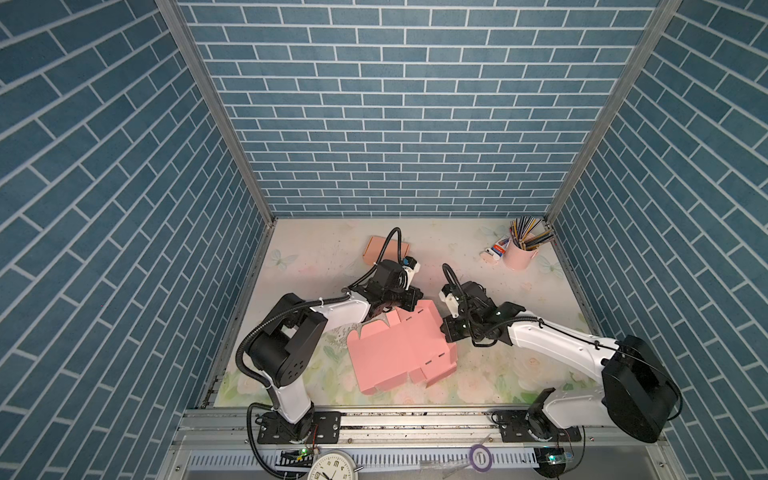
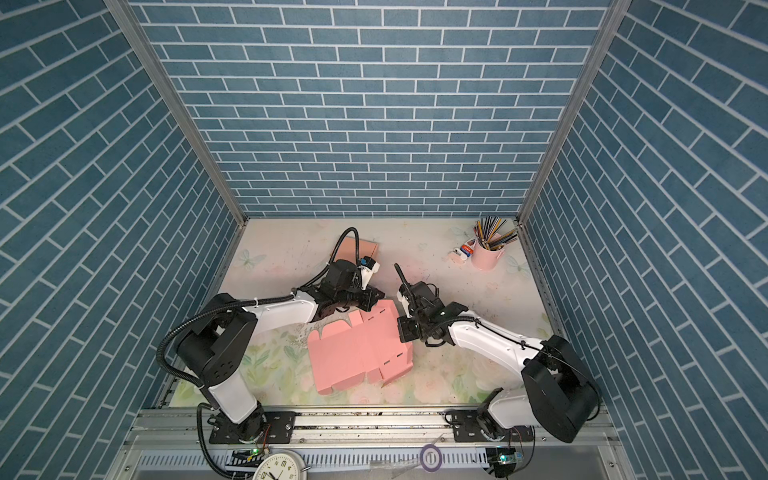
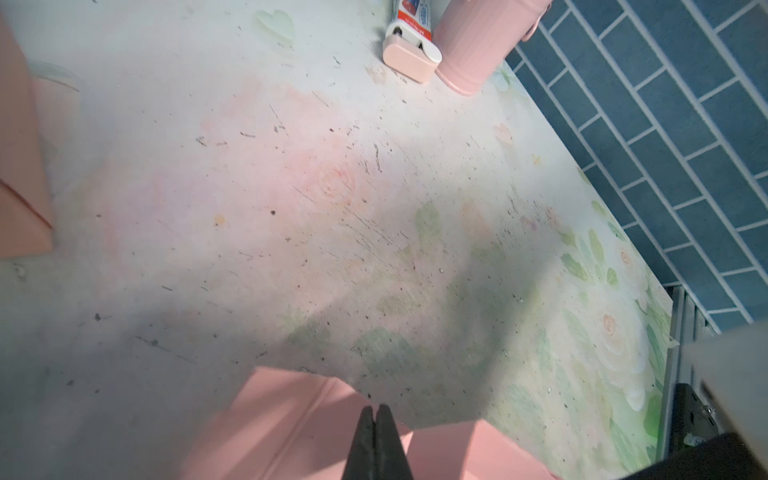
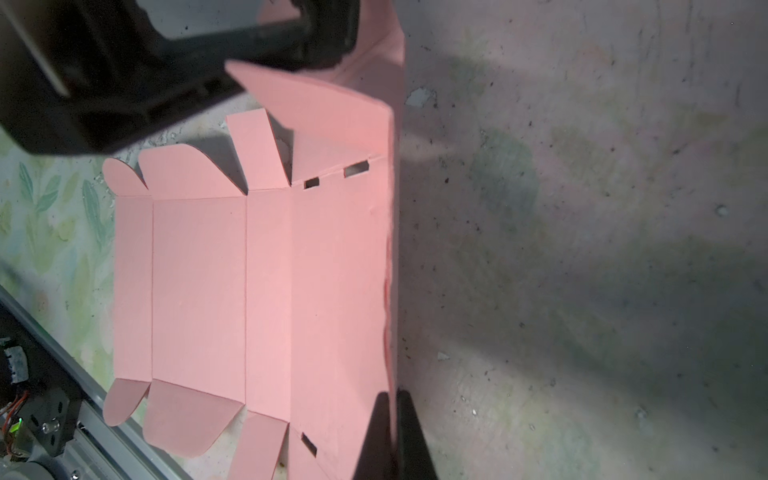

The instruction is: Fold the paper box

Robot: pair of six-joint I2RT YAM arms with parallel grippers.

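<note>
The pink paper box [image 1: 395, 357] [image 2: 353, 357] is a die-cut sheet lying mostly flat mid-table, flaps spread at both ends. Its far panel [image 4: 390, 124] stands folded upright. My right gripper [image 4: 392, 399] [image 1: 445, 329] is shut on that raised panel's edge at the sheet's right end, a thin pink strip showing between the fingers. At the panel's other end, my left gripper [image 3: 376, 411] [image 1: 410, 306] is shut with its tips against the pink paper [image 3: 291, 428]. In the right wrist view its black body [image 4: 166, 62] covers that corner.
A tan folded box [image 1: 384, 249] [image 3: 20, 187] lies at the back behind the left arm. A pink cup of pencils [image 1: 519, 255] [image 3: 478, 45] and a tube [image 1: 494, 251] [image 3: 411, 45] stand at the back right. A clock [image 1: 332, 467] and purple tape ring [image 1: 480, 457] sit beyond the front rail.
</note>
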